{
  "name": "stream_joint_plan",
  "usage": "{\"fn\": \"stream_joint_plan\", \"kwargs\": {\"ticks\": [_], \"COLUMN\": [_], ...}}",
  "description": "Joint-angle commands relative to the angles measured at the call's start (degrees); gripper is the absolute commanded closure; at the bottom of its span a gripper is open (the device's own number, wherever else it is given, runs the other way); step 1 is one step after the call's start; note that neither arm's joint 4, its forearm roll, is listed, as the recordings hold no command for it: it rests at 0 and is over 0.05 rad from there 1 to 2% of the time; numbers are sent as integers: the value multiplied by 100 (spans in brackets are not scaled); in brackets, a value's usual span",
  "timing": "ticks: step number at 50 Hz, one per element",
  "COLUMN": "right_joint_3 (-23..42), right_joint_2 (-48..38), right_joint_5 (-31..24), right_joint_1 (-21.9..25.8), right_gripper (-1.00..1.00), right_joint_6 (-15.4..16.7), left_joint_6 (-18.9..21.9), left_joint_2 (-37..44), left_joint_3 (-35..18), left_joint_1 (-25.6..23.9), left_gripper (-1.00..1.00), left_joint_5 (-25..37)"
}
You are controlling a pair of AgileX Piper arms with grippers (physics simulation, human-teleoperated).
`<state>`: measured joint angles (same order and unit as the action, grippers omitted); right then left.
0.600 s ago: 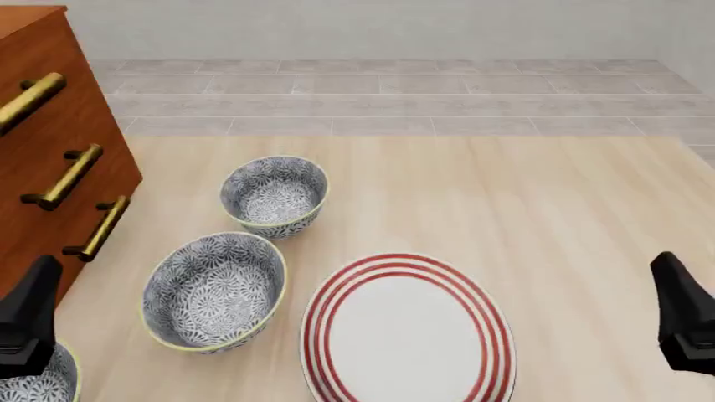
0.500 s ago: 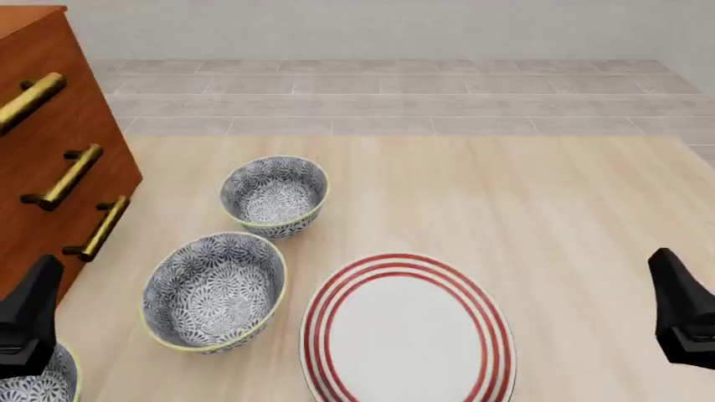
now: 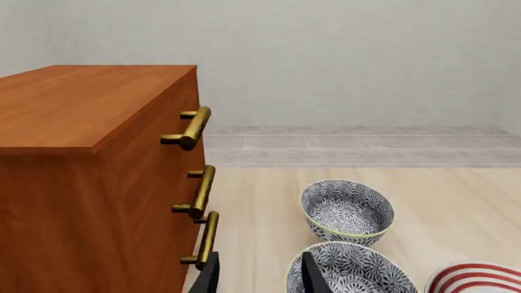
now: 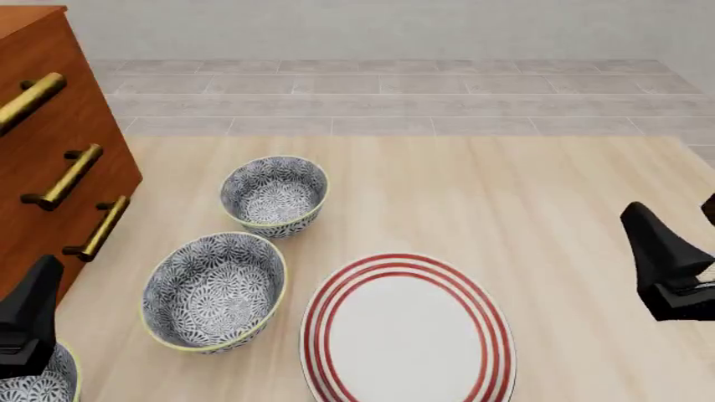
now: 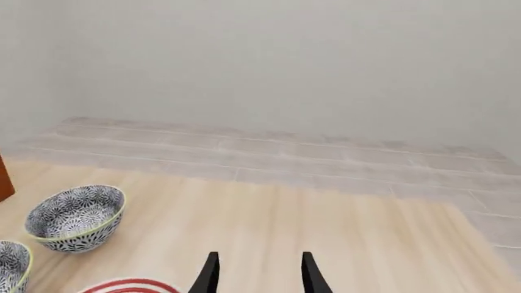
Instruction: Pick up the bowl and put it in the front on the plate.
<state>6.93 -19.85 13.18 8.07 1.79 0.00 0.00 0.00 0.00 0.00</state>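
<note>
Three look-alike floral bowls stand on the left of the table: a far bowl, a middle bowl and a near bowl cut off at the bottom-left corner. The red-ringed white plate lies right of the middle bowl. My left gripper hovers over the near bowl, open and empty; its wrist view shows its fingers apart, with the middle bowl and far bowl ahead. My right gripper hangs open right of the plate. In its wrist view the right gripper points at bare table, the far bowl off to one side.
A wooden cabinet with brass handles stands at the table's left edge, close to the left arm and the bowls. A tiled floor and a pale wall lie beyond the table's far edge.
The right gripper has moved forward and slightly left, toward the table's middle. The left gripper, bowls and plate have not moved.
</note>
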Motion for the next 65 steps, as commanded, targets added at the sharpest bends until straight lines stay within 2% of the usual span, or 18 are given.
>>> {"fn": "stream_joint_plan", "kwargs": {"ticks": [1,10,19,25,27,28,31,33,34,36,38,39,43,47,48,50,52,65], "right_joint_3": [837,1480,2330,2930,3034,3218,3396,3509,3730,3975,4073,4520,4734,5180,5290,5465,5652,6713], "right_joint_2": [-1227,-2091,-2755,-3306,-3378,-3744,-3960,-4116,-4239,-4455,-4397,-4900,-5217,-5652,-5820,-5944,-6140,-6941], "right_joint_5": [571,580,110,-34,-23,-42,-93,-117,-249,-368,-409,-477,-638,-924,-1009,-1108,-1181,-1666], "right_joint_1": [729,1063,1778,1907,1960,1985,2037,2101,2136,2150,2364,2535,2791,2866,2863,2946,2911,3052], "right_gripper": [-100,-100,-100,-100,-100,-100,-100,-100,-100,-100,-100,-100,-100,-100,-100,-100,-100,-100], "right_joint_6": [258,44,-10,-128,-75,228,152,404,245,274,-86,-157,234,359,577,351,496,-76], "left_joint_6": [0,0,0,0,0,0,0,0,0,0,0,0,0,0,0,0,0,0], "left_joint_2": [0,0,0,0,0,0,0,0,0,0,0,0,0,0,0,0,0,0], "left_joint_3": [0,0,0,0,0,0,0,0,0,0,0,0,0,0,0,0,0,0], "left_joint_1": [0,0,0,0,0,0,0,0,0,0,0,0,0,0,0,0,0,0], "left_gripper": [-100,-100,-100,-100,-100,-100,-100,-100,-100,-100,-100,-100,-100,-100,-100,-100,-100,-100], "left_joint_5": [0,0,0,0,0,0,0,0,0,0,0,0,0,0,0,0,0,0]}}
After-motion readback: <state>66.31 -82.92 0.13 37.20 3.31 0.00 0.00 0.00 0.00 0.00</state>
